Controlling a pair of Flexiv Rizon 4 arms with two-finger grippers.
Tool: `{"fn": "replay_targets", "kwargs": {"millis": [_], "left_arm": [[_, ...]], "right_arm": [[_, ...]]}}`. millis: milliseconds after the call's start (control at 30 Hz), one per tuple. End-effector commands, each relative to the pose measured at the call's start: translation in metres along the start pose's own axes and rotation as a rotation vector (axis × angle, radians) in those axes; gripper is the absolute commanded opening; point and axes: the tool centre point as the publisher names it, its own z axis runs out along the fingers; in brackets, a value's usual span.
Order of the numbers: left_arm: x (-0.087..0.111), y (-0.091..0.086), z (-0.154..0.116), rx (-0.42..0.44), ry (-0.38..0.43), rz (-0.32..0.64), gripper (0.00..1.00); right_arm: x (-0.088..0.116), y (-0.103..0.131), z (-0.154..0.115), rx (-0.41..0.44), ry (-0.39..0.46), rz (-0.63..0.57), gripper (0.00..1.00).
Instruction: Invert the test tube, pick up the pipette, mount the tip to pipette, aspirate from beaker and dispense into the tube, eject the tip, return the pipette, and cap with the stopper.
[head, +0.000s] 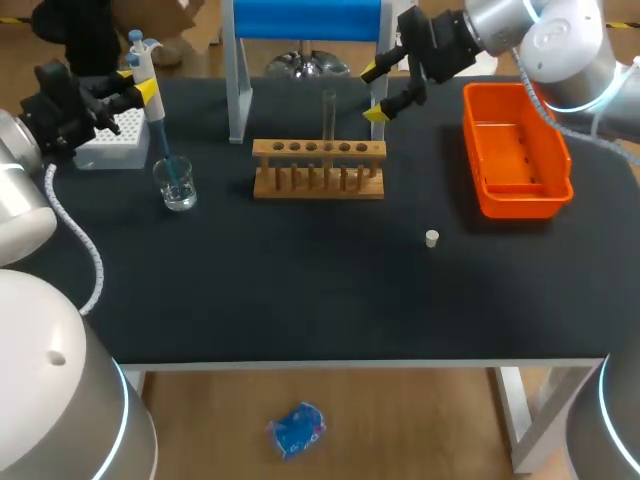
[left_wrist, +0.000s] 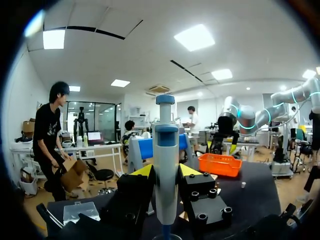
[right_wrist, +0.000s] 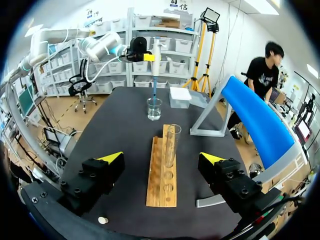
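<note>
My left gripper (head: 143, 82) is shut on a white and blue pipette (head: 150, 75), held upright with its tip down in a small glass beaker (head: 177, 186) at the table's left. In the left wrist view the pipette (left_wrist: 166, 150) stands between the yellow tips of this gripper (left_wrist: 166, 171). A clear test tube (head: 329, 118) stands upright in the wooden rack (head: 318, 170). My right gripper (head: 379, 92) hangs open just right of the tube; in its own view the tube (right_wrist: 171, 144) and rack (right_wrist: 162, 175) lie ahead between the spread fingers of the gripper (right_wrist: 161, 158). A small white stopper (head: 431, 237) lies on the table.
A white tip box (head: 112, 140) sits behind the beaker. An orange bin (head: 515, 150) stands at the right rear. A blue-topped grey stand (head: 305, 25) rises behind the rack. In the right wrist view the stopper (right_wrist: 102, 220) lies beside the left finger.
</note>
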Motion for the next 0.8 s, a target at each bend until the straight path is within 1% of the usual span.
{"fn": "replay_targets", "kwargs": {"millis": [33,267,400,567,667,800], "left_arm": [[0.002,-0.001,-0.001,-0.005,-0.001,-0.005,0.0],[0.003,-0.001,-0.002,-0.005,0.0,-0.006,0.0],[0.003,-0.006,-0.003,-0.009,0.002,-0.008,0.0],[0.007,-0.025,-0.003,-0.017,0.006,0.0,0.0],[0.01,-0.04,-0.002,-0.02,0.009,-0.001,0.0],[0.016,-0.066,-0.001,-0.028,0.014,-0.001,0.0]], "right_arm": [[-0.001,0.0,0.0,0.001,0.001,0.0,1.0],[-0.001,0.0,0.0,0.001,0.001,0.0,1.0],[-0.001,0.0,0.0,0.001,0.001,0.0,1.0],[-0.001,0.0,0.0,0.001,0.001,0.0,1.0],[-0.001,0.0,0.0,0.001,0.001,0.0,1.0],[-0.001,0.0,0.0,0.001,0.001,0.0,1.0]]}}
